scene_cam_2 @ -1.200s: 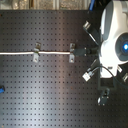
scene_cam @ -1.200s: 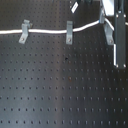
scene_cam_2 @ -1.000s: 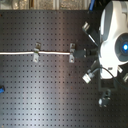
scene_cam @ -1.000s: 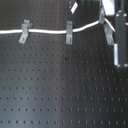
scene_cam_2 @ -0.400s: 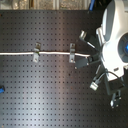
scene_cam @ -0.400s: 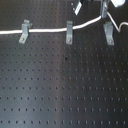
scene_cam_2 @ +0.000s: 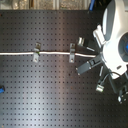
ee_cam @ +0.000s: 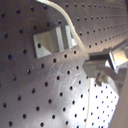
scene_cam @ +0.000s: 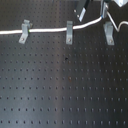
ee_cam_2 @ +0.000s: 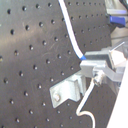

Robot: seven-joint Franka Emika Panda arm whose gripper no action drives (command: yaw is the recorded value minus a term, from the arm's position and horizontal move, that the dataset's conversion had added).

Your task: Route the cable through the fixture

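Cable (scene_cam: 47, 31) lies in two clips; the gripper (ee_cam_2: 100, 67), clamped on it, should lower it squarely into the third clip (scene_cam: 109, 34).

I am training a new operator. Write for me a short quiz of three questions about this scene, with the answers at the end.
1. How many grey clips stand on the board in the first exterior view?
2. True or false: in the first exterior view, the white cable runs across the left clip.
3. In the first exterior view, past the middle clip the white cable: A) drops flat onto the board; B) rises towards the first exterior view's upper right; C) ends at once.

Key: 1) three; 2) true; 3) B.
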